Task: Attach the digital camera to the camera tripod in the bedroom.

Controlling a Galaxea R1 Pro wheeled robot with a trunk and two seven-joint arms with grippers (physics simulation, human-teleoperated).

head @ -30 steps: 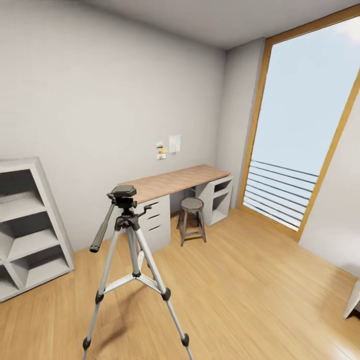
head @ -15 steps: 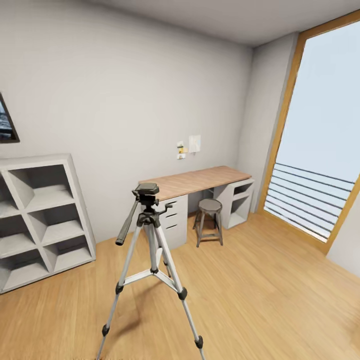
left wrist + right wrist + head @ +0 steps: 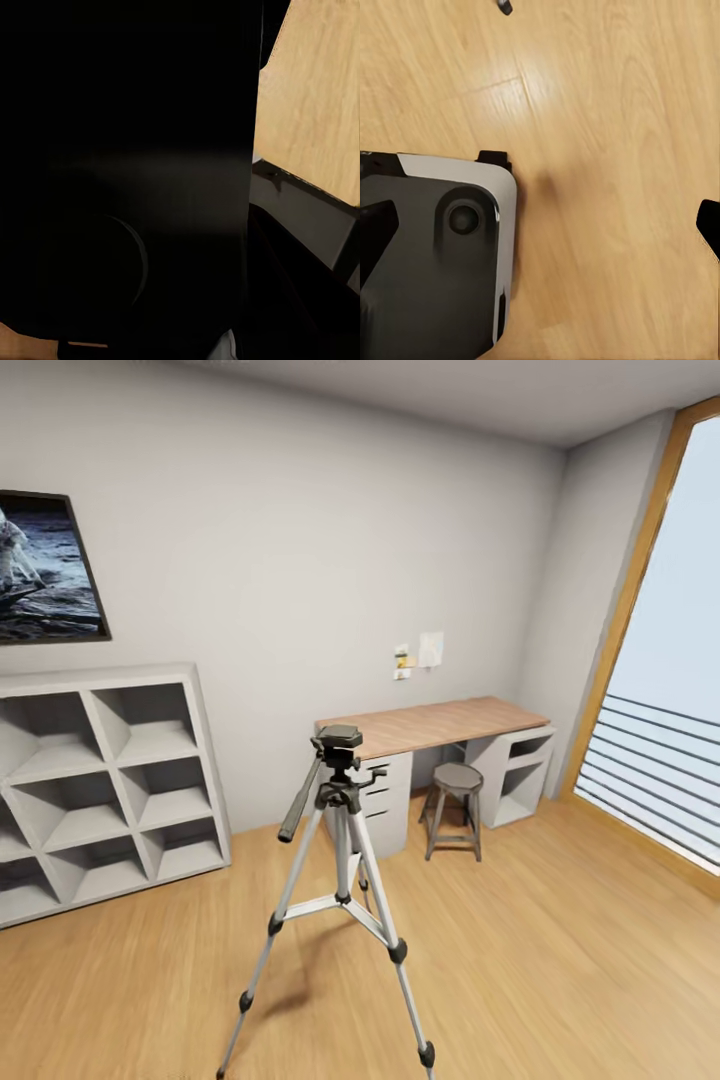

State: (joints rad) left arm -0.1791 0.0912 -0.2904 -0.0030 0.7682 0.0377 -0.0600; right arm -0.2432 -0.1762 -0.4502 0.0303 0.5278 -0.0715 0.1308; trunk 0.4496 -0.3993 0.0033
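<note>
Wood covers the floor [image 3: 560, 960] of the bedroom, light and yellow. From the head view, the camera tripod [image 3: 337, 880] stands on that floor with its three silver legs spread out. Its black head [image 3: 338, 738] is on top, with nothing on it, and a long black handle [image 3: 300, 810] slopes down from it. Behind the tripod, a wooden counter [image 3: 430, 724] runs along the grey wall, with white drawers [image 3: 385, 805] under its near end. A round grey stool [image 3: 455, 808] stands at the counter's front edge. A grey shelf [image 3: 100, 780] of square boxes stands by the wall, and a moon picture [image 3: 45, 568] hangs above it. A tall window [image 3: 660, 690] is on the other side.

The right wrist view looks down on the floor and a black and white part of the robot [image 3: 435, 255]. A small dark foot [image 3: 505, 7] shows at one edge.

The left wrist view is almost all black, with a bit of floor. I cannot tell if either pincer is released or clenched.
</note>
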